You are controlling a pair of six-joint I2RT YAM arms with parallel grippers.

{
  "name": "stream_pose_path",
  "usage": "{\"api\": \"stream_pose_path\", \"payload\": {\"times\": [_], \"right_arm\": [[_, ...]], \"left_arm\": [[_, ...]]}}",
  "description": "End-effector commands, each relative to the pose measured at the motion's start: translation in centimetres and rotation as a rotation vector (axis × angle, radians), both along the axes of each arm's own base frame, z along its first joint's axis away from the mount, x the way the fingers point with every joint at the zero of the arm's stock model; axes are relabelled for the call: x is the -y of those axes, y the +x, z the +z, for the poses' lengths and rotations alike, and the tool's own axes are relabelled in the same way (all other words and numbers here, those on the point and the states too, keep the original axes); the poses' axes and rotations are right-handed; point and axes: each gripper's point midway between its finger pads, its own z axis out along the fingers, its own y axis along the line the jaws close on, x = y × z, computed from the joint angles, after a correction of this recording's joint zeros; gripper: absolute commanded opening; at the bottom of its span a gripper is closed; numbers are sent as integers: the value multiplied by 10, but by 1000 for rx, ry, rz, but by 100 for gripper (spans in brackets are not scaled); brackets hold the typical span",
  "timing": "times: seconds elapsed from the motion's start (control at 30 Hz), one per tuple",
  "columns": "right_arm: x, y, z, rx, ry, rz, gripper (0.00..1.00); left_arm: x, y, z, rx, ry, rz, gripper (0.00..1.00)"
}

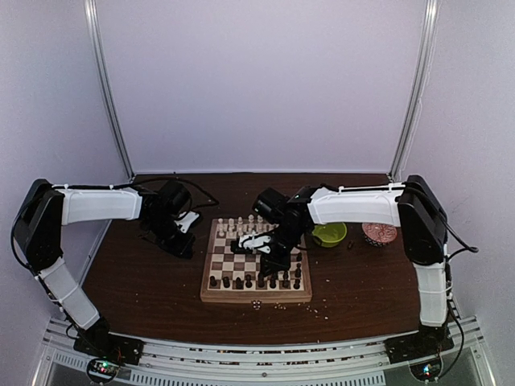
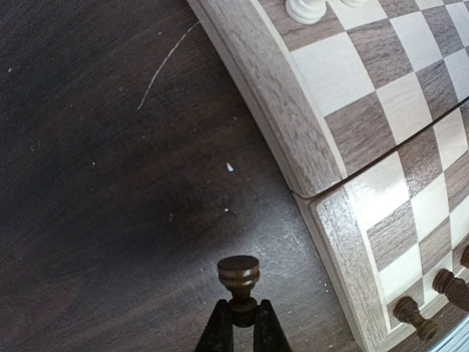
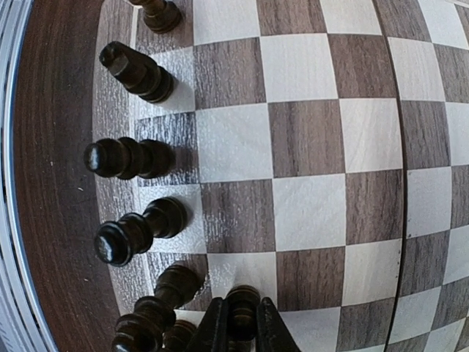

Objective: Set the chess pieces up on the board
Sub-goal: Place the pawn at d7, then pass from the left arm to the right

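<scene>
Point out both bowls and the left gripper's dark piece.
green bowl (image 1: pixel 330 241), top external view, front wall
red bowl (image 1: pixel 379 241), top external view, front wall
dark piece (image 2: pixel 238 273), left wrist view, flat top end

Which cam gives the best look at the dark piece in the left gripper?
Left wrist: the dark piece sits close-up, pinched between the left gripper's fingers over the table beside the board. Top external shows only that gripper, piece too small. Right wrist misses it.
</scene>
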Motion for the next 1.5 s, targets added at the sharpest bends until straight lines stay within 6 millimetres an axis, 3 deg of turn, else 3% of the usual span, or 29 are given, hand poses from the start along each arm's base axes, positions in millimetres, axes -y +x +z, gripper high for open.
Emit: {"api": "stream_pose_path", "payload": {"times": [0.0, 0.3, 0.43, 0.63, 0.77, 0.87, 1.07, 1.2, 1.3, 1.47], "right_arm": [[-6, 1, -2, 0, 3, 4, 14], [-11, -3, -2, -2, 6, 11, 21], [-11, 0, 9, 15, 21, 2, 25], [-1, 24, 56, 77, 91, -43, 31], [10, 39, 93, 145, 158, -37, 34], [13, 43, 109, 229, 171, 13, 36], [-4, 57, 137, 358, 204, 80, 38], [-19, 63, 136, 446, 174, 138, 39], [-29, 62, 132, 516, 142, 199, 45], [-45, 49, 120, 562, 108, 306, 51]], "left_arm": [[2, 3, 8, 28, -27, -12, 8], [3, 3, 8, 29, -29, -14, 9], [3, 3, 10, 33, -31, -17, 9], [15, 5, 24, 41, -83, -62, 9], [40, 6, 44, 28, -199, -131, 9], [63, 8, 61, -4, -298, -188, 11], [99, 15, 89, -59, -453, -267, 11], [114, 16, 98, -86, -524, -300, 11], [121, 9, 101, -121, -570, -326, 11], [129, -6, 103, -180, -613, -371, 11]]}}
